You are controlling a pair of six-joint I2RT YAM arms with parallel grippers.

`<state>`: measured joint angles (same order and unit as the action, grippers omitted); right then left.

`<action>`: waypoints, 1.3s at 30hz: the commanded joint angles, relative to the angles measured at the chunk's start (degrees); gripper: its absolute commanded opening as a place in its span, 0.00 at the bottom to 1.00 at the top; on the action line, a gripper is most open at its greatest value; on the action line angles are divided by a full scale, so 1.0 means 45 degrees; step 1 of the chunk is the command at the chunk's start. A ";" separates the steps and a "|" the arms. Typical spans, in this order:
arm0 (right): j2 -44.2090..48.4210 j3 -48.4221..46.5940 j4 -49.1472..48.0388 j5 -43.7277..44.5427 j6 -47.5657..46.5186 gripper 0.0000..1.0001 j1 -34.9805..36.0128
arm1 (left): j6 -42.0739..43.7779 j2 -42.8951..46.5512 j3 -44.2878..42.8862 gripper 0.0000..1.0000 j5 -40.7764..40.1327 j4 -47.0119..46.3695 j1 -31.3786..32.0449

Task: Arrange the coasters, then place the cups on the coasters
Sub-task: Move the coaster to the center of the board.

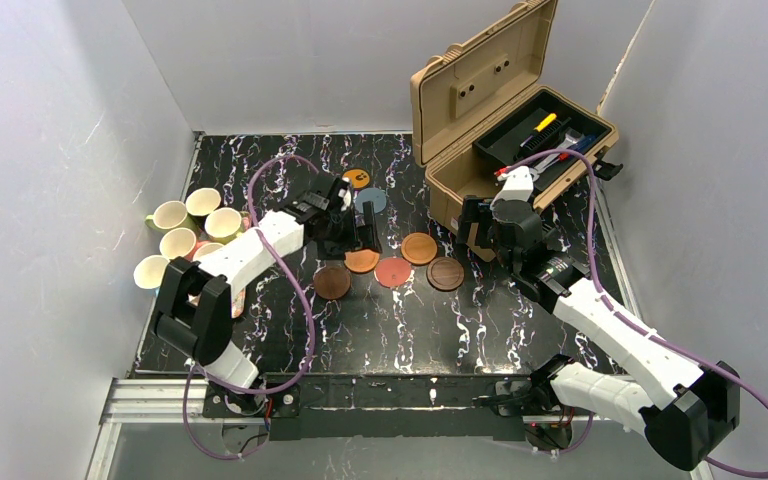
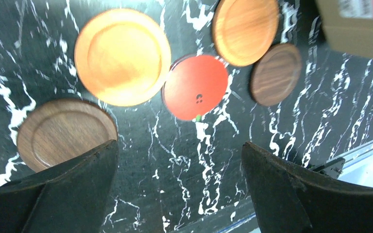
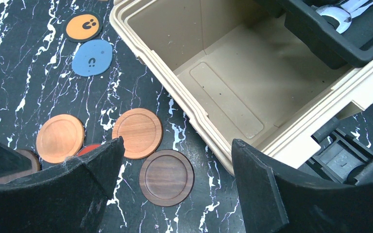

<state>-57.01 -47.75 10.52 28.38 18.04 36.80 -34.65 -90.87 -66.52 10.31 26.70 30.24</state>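
Seven coasters (image 1: 362, 260) lie on the counter (image 1: 410, 330) and none carries a cup, so we judge that we are in the arranging step. Five of them huddle in a loose arc at the middle, among them the red coaster (image 2: 195, 86), the dark brown coaster (image 2: 65, 133) and the walnut coaster (image 3: 166, 177) nearest the open tan case (image 3: 233, 87). The grey-blue coaster (image 3: 92, 57) and the marked orange coaster (image 3: 83, 26) sit farther back as a pair. The cups (image 1: 171, 215) wait in a bunch at the left edge of the counter, well apart from the discs.

Our left pincer (image 2: 179, 148) hangs over the huddle with its jaws spread wide and nothing between them. Our right pincer (image 3: 177, 143) also gapes empty, just beside the case with the walnut coaster below it.

To do this well, we think the crowding needs fixing first. In the left wrist view the red coaster touches or nearly touches its neighbours, and cups set there would likely knock each other. The discs are thin and flat on the stone, so a straight pinch from above will probably slip. We would rather press one finger against a rim and slide, or tip an edge up before closing. We should work from the outer discs inward, leave a plain gap around each, and keep the row off the case wall.
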 commanded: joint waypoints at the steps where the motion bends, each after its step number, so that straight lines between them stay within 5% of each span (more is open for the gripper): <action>1: 0.0336 0.0100 -0.0080 0.0291 0.0019 0.89 -0.0049 | 0.1037 0.0318 -0.1712 0.95 -0.0988 0.1112 -0.0036; 24: 0.1098 0.1130 -0.1477 0.0713 -0.0672 0.96 -0.0043 | 0.4049 -0.9345 -1.3821 0.98 -0.4212 0.4140 -0.1987; 39: 0.0732 0.1540 -0.3014 0.0305 -0.1233 0.99 -0.0048 | 0.5261 -1.1792 -1.6030 0.98 -0.3031 0.3574 -0.2165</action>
<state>-53.58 -41.34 1.58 29.91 13.26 36.75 -12.97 -143.06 -136.31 -5.28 42.78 20.73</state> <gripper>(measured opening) 0.984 0.981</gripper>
